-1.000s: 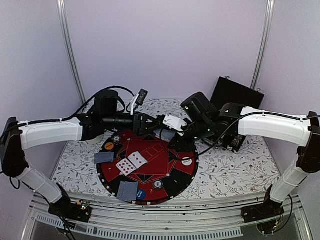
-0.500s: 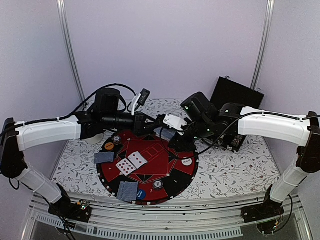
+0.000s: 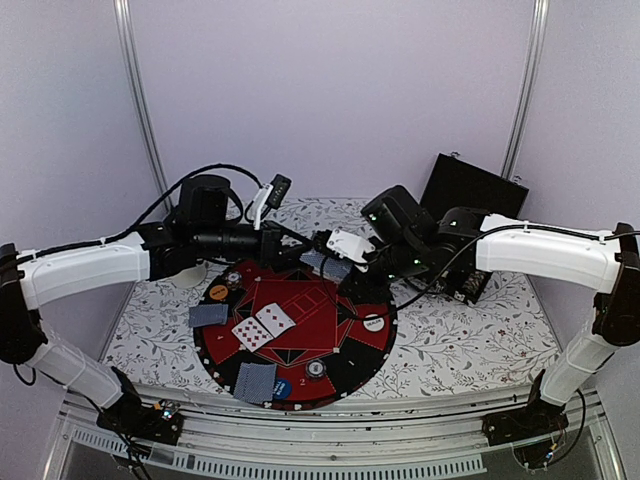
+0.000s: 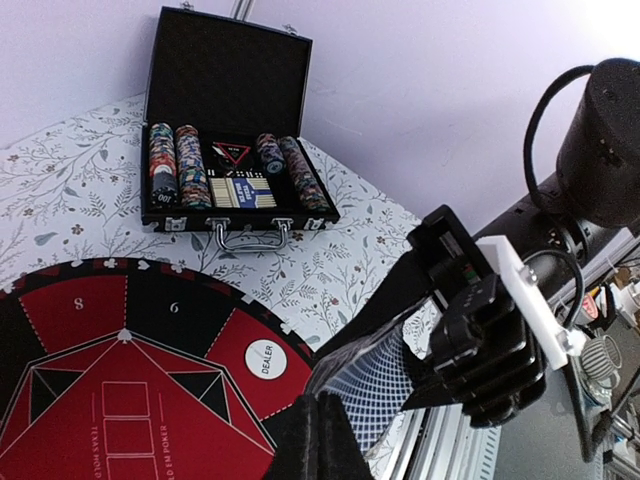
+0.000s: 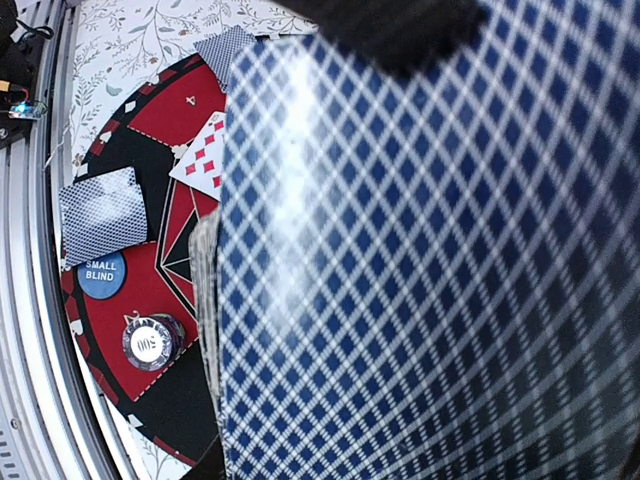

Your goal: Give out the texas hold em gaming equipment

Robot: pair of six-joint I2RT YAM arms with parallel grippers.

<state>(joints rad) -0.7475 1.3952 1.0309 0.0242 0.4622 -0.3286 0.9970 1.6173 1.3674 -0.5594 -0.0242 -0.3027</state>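
My right gripper (image 3: 345, 266) hovers over the far edge of the round red poker mat (image 3: 300, 335), shut on a deck of blue-backed playing cards (image 4: 400, 370). My left gripper (image 4: 320, 432) meets it from the left, its jaws shut on the edge of the top card (image 5: 430, 260), which bows off the deck (image 5: 207, 300). That card hides the right fingers in the right wrist view. On the mat lie face-up cards (image 3: 262, 327), face-down cards (image 3: 208, 315) (image 3: 254, 381), an orange disc (image 3: 218, 293), a white dealer disc (image 4: 260, 358), a blue disc (image 5: 103, 273) and a striped chip (image 5: 150, 342).
An open black case (image 4: 235, 185) with rows of poker chips stands on the floral tablecloth at the back right, behind the right arm. A white cup (image 3: 187, 277) shows partly behind the left arm. The table's metal front rail (image 3: 320, 440) runs below the mat.
My left jaws went from open to shut on the top card at the deck. The left arm has drawn slightly back to the left. The right gripper has held still.
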